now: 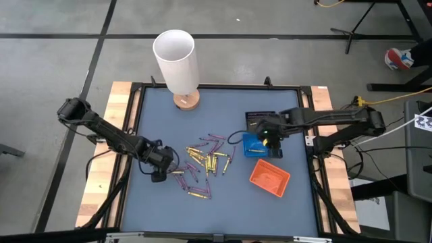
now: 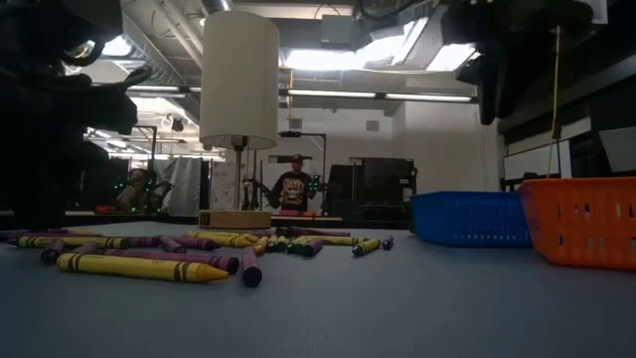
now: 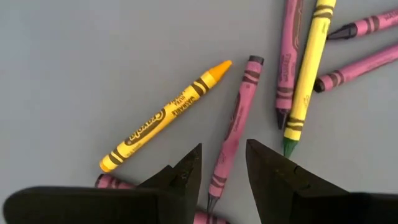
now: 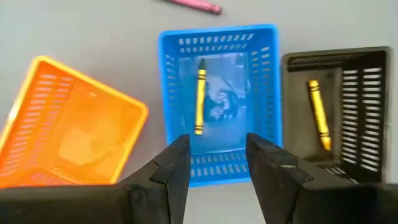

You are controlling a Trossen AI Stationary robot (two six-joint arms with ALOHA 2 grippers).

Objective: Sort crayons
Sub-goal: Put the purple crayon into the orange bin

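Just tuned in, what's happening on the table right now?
Crayon sorting is barely underway. The left gripper hovers open over the loose crayons, its fingers either side of a purple crayon. The right gripper hangs open above the blue tray, which holds one yellow crayon; the black tray holds another, and the orange tray looks empty.

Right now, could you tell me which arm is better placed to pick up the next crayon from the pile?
The left. Its gripper hangs open right over a purple crayon in the pile, fingers either side. The right gripper is open above the blue tray, away from the loose crayons.
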